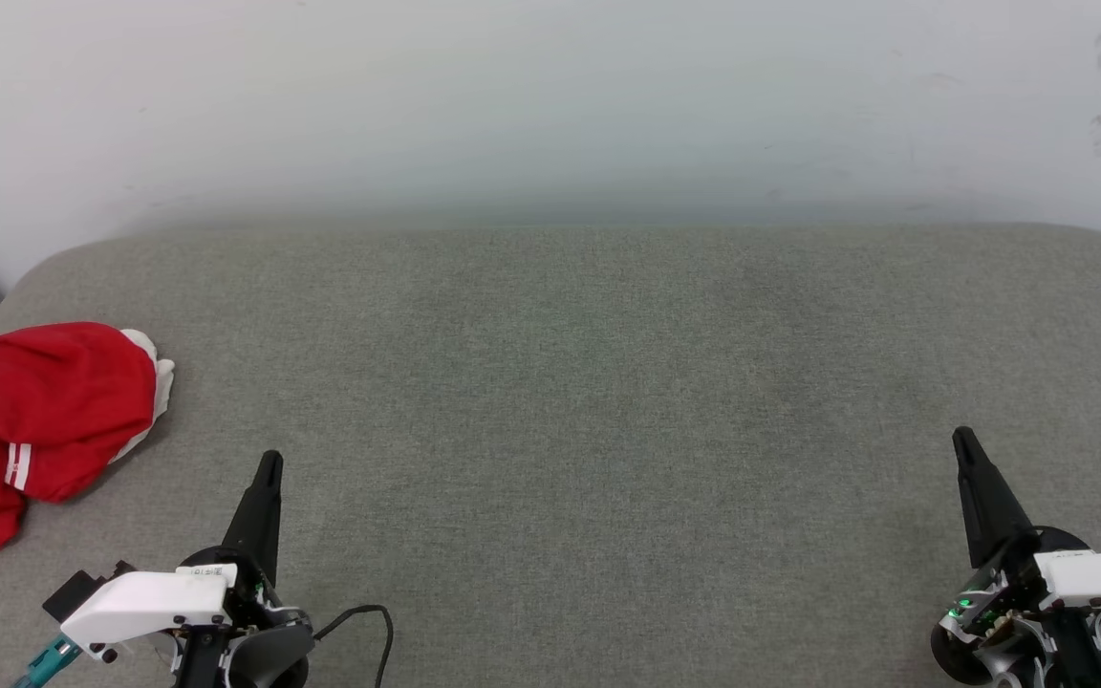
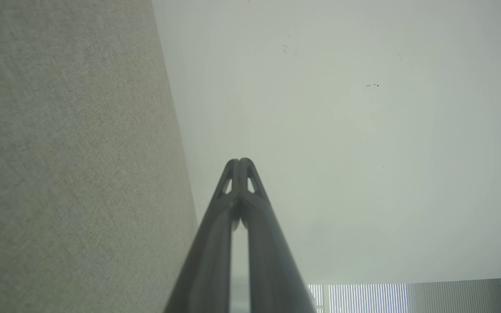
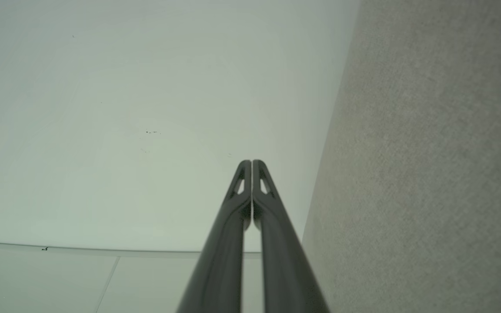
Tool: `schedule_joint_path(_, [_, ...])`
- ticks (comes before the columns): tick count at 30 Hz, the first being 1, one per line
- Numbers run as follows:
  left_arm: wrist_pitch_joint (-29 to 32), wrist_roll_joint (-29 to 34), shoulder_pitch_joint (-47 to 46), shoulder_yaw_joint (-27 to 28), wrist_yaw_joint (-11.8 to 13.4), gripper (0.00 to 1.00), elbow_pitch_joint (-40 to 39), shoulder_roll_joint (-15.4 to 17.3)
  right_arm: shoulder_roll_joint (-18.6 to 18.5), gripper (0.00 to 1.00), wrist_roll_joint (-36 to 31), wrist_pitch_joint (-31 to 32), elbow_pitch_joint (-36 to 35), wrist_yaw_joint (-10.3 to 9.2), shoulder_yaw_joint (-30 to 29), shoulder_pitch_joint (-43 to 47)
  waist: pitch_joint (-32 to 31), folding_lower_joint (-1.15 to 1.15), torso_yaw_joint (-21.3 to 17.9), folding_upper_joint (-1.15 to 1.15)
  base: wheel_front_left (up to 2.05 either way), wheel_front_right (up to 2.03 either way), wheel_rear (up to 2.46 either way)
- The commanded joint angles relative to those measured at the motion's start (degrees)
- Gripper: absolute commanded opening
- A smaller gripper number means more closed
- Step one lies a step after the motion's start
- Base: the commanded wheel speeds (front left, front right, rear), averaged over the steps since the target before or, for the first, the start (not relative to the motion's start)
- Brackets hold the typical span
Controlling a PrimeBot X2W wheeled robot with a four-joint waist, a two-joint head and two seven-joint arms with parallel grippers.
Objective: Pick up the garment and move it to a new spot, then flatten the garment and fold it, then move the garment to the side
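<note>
I'm eyeing the bright red soft fabric shirt (image 1: 34, 420), crumpled at the grey cloth tabletop's (image 1: 550, 382) left edge. It's likely light and limp, so I'm aiming for a raised fold. My left hand (image 1: 269, 462) and right hand (image 1: 962, 438) are sitting closed, empty.

We see soft, even, bright light with no glare. In the head view the weave of the worktop (image 1: 550, 382) reads crisply between the two sets of jaws. The wall (image 1: 550, 96) beyond their tips is hazy and washed out, with a faint band of shade where it meets the worktop. The garment (image 1: 34, 420), out past the left jaws, throws only a thin, soft shadow. In both wrist views the fingers (image 2: 215, 261) blur toward the bottom edge, the tips are sharper, and the wall carries a greenish cast.
</note>
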Motion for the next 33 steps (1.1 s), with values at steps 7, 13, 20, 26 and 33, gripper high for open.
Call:
schedule_joint_path(7, [0.10, 0.03, -0.36, 0.11, -0.16, 0.00, -0.04, -0.08, 0.26, 0.00, 0.07, 0.01, 0.06, 0.00, 0.04, -0.65, 0.00, 0.00, 0.00, 0.00, 0.00, 0.00, 0.00])
schedule_joint_path(13, [0.10, 0.03, -0.36, 0.11, -0.17, 0.00, -0.04, -0.08, 0.26, 0.00, 0.07, 0.02, 0.06, 0.00, 0.04, -0.65, 0.00, 0.00, 0.00, 0.00, 0.00, 0.00, 0.00])
schedule_joint_path(20, [0.10, 0.03, -0.36, 0.11, -0.16, 0.00, -0.04, -0.08, 0.26, 0.00, 0.07, 0.02, 0.06, 0.00, 0.04, -0.65, 0.00, 0.00, 0.00, 0.00, 0.00, 0.00, 0.00])
schedule_joint_path(26, [0.10, 0.03, -0.36, 0.11, -0.17, 0.00, -0.04, -0.08, 0.26, 0.00, 0.07, 0.02, 0.05, 0.00, 0.04, -0.65, 0.00, 0.00, 0.00, 0.00, 0.00, 0.00, 0.00])
schedule_joint_path(33, [0.10, 0.03, -0.36, 0.11, -0.17, 0.00, -0.04, -0.08, 0.26, 0.00, 0.08, 0.02, 0.05, 0.00, 0.04, -0.65, 0.00, 0.00, 0.00, 0.00, 0.00, 0.00, 0.00])
